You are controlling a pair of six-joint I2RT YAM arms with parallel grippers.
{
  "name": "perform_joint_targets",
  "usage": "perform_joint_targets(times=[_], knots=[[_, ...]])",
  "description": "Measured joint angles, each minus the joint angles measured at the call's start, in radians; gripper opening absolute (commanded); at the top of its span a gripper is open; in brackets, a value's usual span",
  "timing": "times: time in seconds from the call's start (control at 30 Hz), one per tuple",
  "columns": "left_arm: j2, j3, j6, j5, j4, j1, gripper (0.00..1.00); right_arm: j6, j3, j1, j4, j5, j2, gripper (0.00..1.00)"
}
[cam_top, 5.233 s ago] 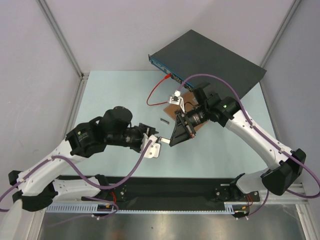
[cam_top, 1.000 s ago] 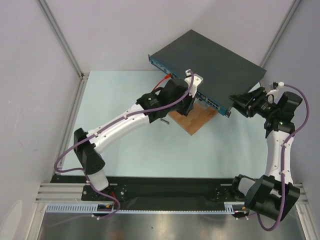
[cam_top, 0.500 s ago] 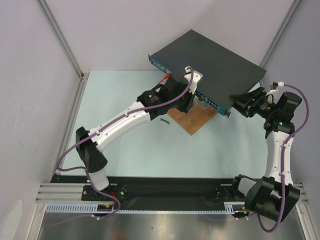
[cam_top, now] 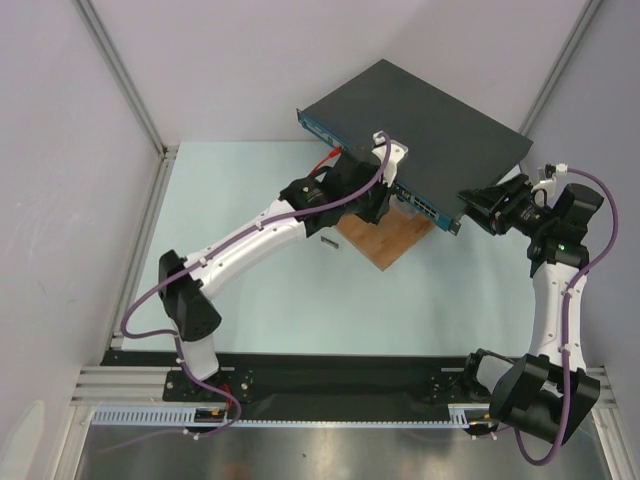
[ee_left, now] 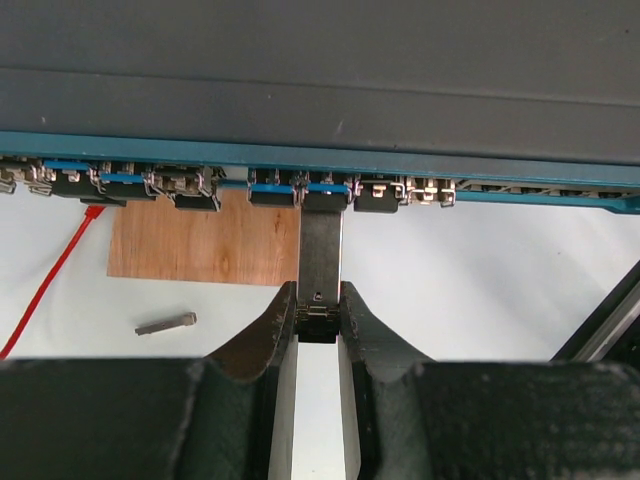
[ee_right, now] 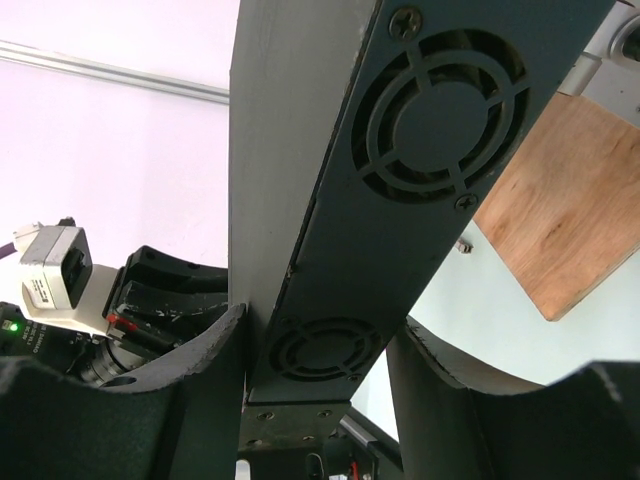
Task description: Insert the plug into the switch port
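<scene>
**Slim grey metal plug (ee_left: 321, 255) held at the blue front of the flat dark-grey metal switch (cam_top: 420, 110)**

The left gripper (ee_left: 319, 302) is clenched on the near end of the plug, one dark finger pressed to each side; the plug runs straight away from the fingers, and its far end meets the row of small sockets on the switch's narrow blue face, right under a blue-tabbed socket; how deep it sits there cannot be told.

The switch lies at an angle at the far side of the pale table (cam_top: 260, 290), its front edge over the brown wooden board (cam_top: 385, 240); in the right wrist view its grey side wall, with two round fan grilles, stands between the fingers.

The right gripper (cam_top: 480, 205) clasps that right end of the switch, one finger on the top face and the other against the underside.

A thin red cable (ee_left: 55, 275) crosses the table left of the board; a short grey metal pin (ee_left: 166, 323) lies on the table just beside the board's near edge, apart from both grippers.
</scene>
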Motion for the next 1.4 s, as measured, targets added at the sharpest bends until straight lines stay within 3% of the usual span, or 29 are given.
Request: perform_joint_targets(times=[0.67, 0.7, 0.87, 0.93, 1.4], knots=[[0.101, 0.158, -0.008, 0.029, -0.061, 0.012, 0.0, -0.01, 0.001, 0.011, -0.01, 0.022, -0.01, 0.0], [0.105, 0.165, -0.007, 0.029, -0.063, 0.012, 0.03, -0.01, 0.001, 0.011, -0.01, 0.022, -0.01, 0.0], [0.113, 0.177, -0.003, 0.035, -0.069, 0.014, 0.35, -0.013, 0.002, 0.011, -0.016, 0.024, -0.011, 0.0], [0.113, 0.177, -0.003, 0.041, -0.053, 0.014, 0.4, -0.016, 0.003, 0.011, -0.021, 0.023, -0.011, 0.0], [-0.018, 0.045, 0.004, 0.08, -0.045, 0.016, 0.44, -0.021, 0.008, 0.011, -0.032, 0.023, -0.01, 0.0]])
